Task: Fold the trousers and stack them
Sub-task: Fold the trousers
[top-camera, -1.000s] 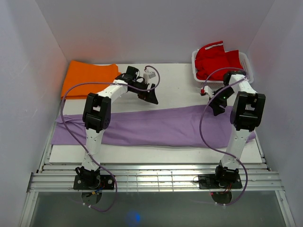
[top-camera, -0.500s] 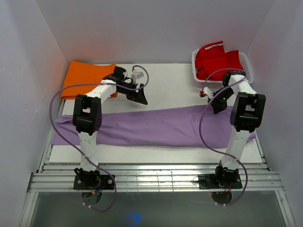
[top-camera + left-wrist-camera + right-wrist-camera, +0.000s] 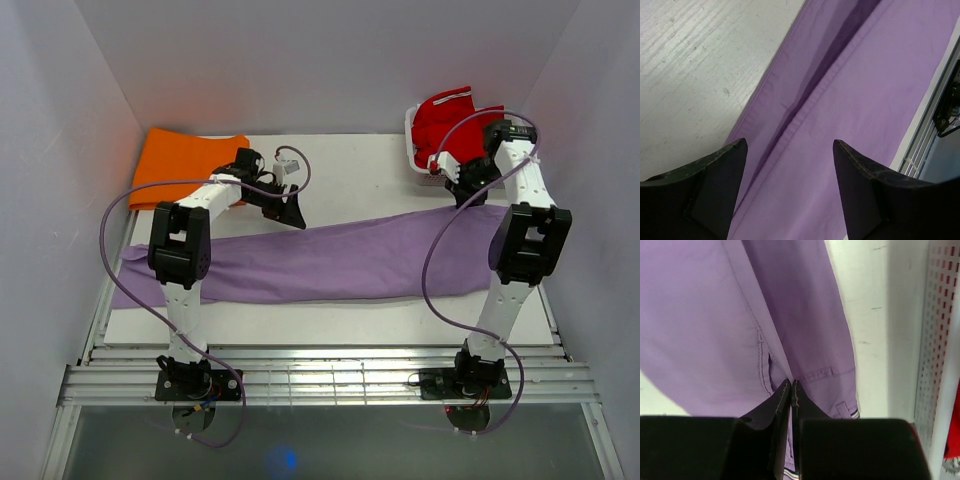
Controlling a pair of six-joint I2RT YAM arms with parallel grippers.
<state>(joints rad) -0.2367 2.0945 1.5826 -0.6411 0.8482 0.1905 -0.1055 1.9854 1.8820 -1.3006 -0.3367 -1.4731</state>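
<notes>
- Your long lilac soft-fabric trousers [image 3: 330,262] lie stretched across the middle of the white desk [image 3: 370,170]. They run from the left edge of the overhead frame to right of centre, where the end climbs toward the upper right.
- Your right claw [image 3: 468,190] sits at that raised end, just in front of the white perforated basket [image 3: 411,150].
- In the right wrist view, the right claw [image 3: 791,384] has its fingers pressed together on the trousers [image 3: 715,315] at the waistband. A white striped trim shows near the bottom of that frame.
- Bare desk [image 3: 875,315] and the basket wall [image 3: 940,340] fill the right side of that view.
- Your left claw [image 3: 288,210] hovers at the far edge of the trousers, left of centre in the overhead frame.
- In the left wrist view, the left claw [image 3: 790,145] has its fingers standing wide apart over the cloth. The tips do not touch it.
- The trousers [image 3: 855,100] cross that frame diagonally with a seam and a dark fold, and bare desk [image 3: 690,75] fills the upper left.
- A folded orange garment [image 3: 185,165] lies flat in the upper left of the overhead frame, apart from the trousers.
- A red garment with white trim [image 3: 455,125] is heaped in the basket, upper right.
</notes>
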